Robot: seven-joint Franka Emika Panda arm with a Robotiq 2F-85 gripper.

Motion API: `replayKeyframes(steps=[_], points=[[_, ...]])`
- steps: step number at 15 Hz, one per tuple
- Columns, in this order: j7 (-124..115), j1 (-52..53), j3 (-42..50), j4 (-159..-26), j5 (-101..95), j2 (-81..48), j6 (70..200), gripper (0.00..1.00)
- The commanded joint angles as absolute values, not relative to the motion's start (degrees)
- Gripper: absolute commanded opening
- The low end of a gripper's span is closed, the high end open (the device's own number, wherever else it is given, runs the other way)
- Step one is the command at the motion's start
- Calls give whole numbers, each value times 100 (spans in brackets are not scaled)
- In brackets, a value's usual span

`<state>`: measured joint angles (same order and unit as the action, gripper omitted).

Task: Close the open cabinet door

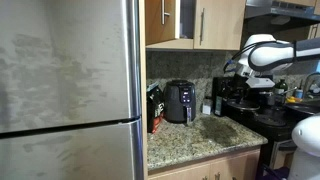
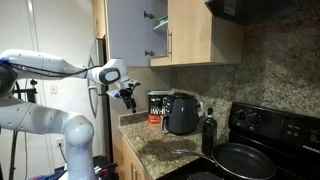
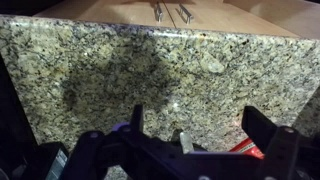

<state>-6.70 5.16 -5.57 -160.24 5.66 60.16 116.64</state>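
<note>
None of the closing looks done. Nearest, the claw point(image 3: 195, 130) hangs spread and empty by the counter point(image 2: 150, 148), well below the cupboards. Farther up, the cabinet door point(image 1: 160, 25) stands ajar beside the matching door point(image 1: 220, 22). Reaching it and pushing it shut remain.

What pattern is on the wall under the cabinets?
The backsplash is speckled stone, beige with dark grey and black flecks. It shows best in the second exterior view.
</note>
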Motion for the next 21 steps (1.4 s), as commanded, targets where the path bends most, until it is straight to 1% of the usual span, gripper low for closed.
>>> replayKeyframes(steps=[1,3,5,6,7,11,12,18,19,21], points=[[-654,495,-570,-16061,581,6003,11635,100],[-641,1073,-678,-15786,1130,6085,11484,100],[-576,1477,-823,-15513,1517,6461,11360,100],[-543,1549,-794,-15389,1585,6725,11370,100],[-577,1342,-824,-15561,1462,6287,11590,100],[-563,1510,-853,-15376,1564,6830,11389,100],[-363,1954,-773,-15392,1964,6770,11485,100],[-291,2871,-1577,-14178,3437,6583,11591,100],[-329,2585,-1486,-14588,3266,6854,11477,100],[-409,2632,-1575,-14432,3327,6903,11438,100]])
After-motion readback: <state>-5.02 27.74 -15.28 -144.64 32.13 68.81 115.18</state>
